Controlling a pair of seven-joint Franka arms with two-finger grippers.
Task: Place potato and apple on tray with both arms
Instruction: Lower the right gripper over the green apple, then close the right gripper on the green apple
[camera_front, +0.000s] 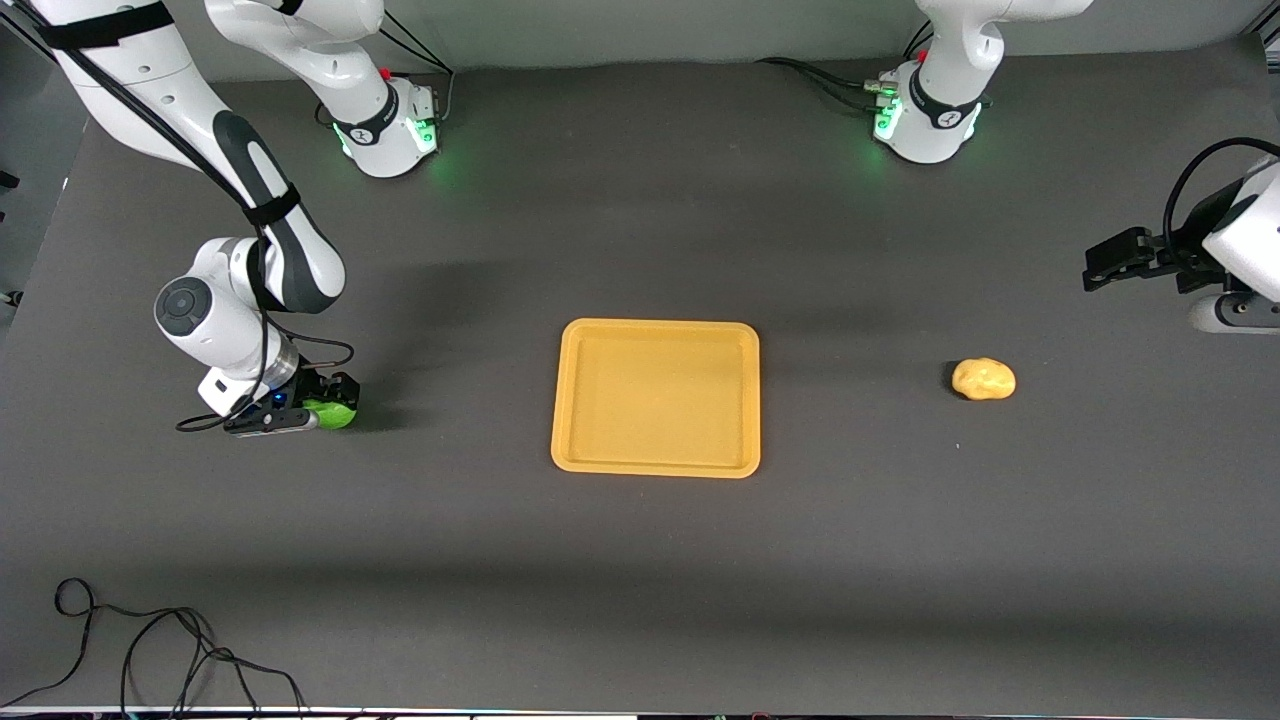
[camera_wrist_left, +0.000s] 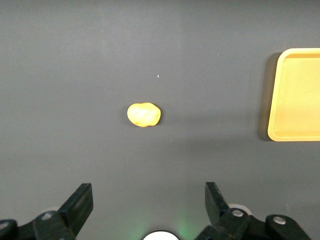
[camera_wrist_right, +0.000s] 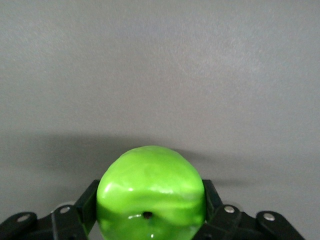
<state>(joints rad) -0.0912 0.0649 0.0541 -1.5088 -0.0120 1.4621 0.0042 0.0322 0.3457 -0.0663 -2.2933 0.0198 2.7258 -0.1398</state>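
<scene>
Right end effector (camera_front: 335, 400) is clamped on the apple (camera_front: 333, 412), seemingly just off the surface; left end effector (camera_wrist_left: 149, 207) waits, fingers apart, above the potato (camera_wrist_left: 144, 114).

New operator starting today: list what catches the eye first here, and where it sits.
The yellow-orange tray lies mid-table with nothing on it. The right gripper, down at its own end of the table, has its jaws shut on the green apple. The potato lies toward the left arm's end.
</scene>
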